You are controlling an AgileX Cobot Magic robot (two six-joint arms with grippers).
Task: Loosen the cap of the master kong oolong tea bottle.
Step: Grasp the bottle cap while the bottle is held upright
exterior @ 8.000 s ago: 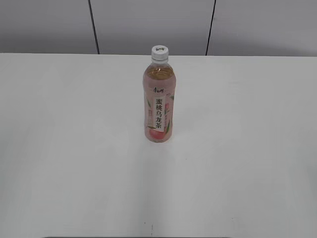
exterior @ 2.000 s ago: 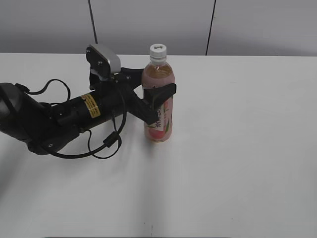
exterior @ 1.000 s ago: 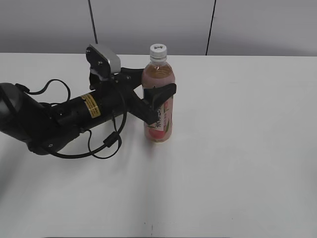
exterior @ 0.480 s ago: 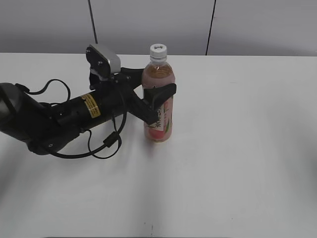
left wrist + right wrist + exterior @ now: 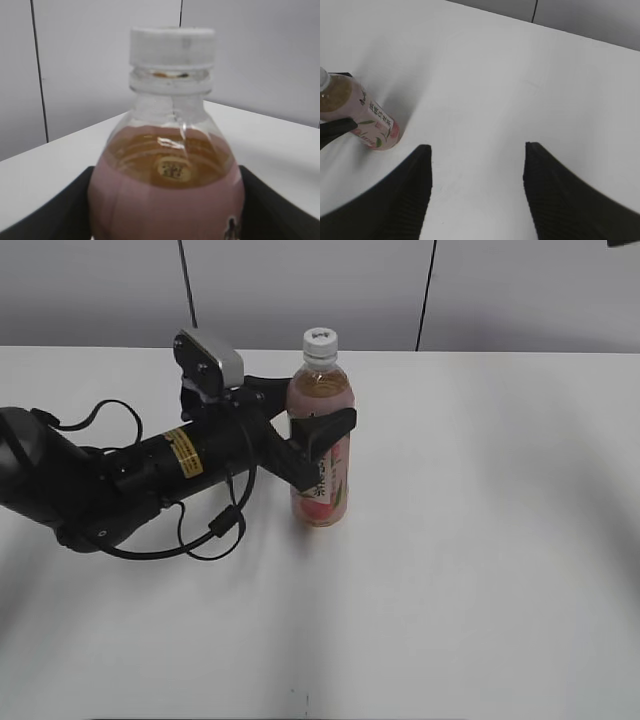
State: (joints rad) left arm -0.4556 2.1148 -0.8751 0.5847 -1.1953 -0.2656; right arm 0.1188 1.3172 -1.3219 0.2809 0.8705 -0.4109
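The master kong oolong tea bottle (image 5: 318, 390) stands upright mid-table, amber tea showing above its pink label. Its white cap (image 5: 320, 339) sits on top. My left gripper (image 5: 315, 412) reaches in from the left and is shut on the bottle's body below the shoulder. In the left wrist view the bottle (image 5: 167, 195) fills the space between the black fingers of the left gripper (image 5: 167, 222), with the cap (image 5: 172, 45) above. My right gripper (image 5: 477, 150) is open and empty, high over the table to the right of the bottle (image 5: 355, 117).
The white table (image 5: 480, 540) runs back to a grey panelled wall (image 5: 520, 290). A soft shadow lies on the table's right side. A small dark part (image 5: 622, 243) shows at the top right corner of the exterior view.
My left arm has come in from the left and closed on the bottle, then held still. A shadow has just spread over the table's right and a dark part shows at the top right corner.
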